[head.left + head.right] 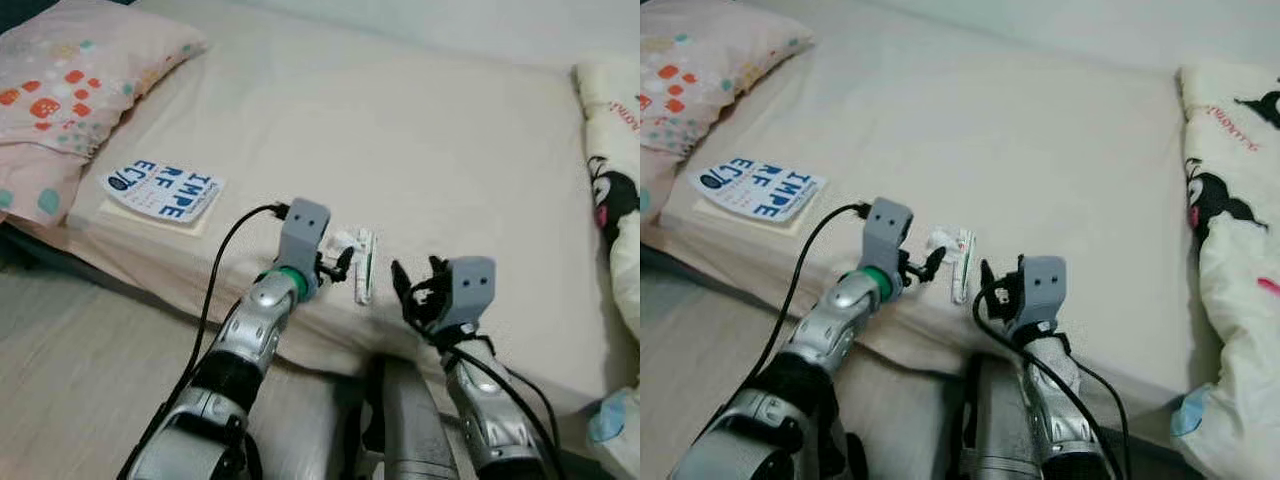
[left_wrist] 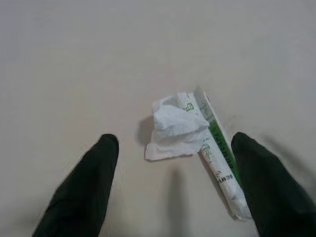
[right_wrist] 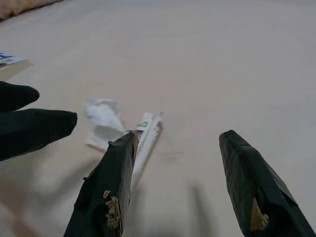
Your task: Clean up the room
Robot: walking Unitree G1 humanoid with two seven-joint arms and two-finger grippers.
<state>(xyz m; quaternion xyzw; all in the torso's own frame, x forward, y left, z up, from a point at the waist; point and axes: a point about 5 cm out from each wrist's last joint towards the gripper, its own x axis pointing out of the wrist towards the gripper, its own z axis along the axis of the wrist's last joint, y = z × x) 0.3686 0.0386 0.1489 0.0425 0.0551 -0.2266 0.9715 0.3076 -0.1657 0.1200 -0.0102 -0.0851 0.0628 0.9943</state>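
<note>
A crumpled white tissue [image 2: 175, 126] lies on the beige bed sheet near the front edge, touching a long white and green wrapper [image 2: 219, 165]. My left gripper [image 1: 338, 263] is open, hovering just short of the tissue [image 1: 347, 240] with a finger on either side of it. My right gripper [image 1: 418, 282] is also open, a little to the right of the wrapper [image 1: 364, 264], its fingers [image 3: 249, 185] spread wide over bare sheet.
A blue and white booklet [image 1: 163, 190] lies on the bed at the left, beside a patterned pink pillow [image 1: 70, 75]. A printed white blanket [image 1: 1230, 230] is bunched along the bed's right side. The bed [image 1: 420, 130] stretches away bare behind the tissue.
</note>
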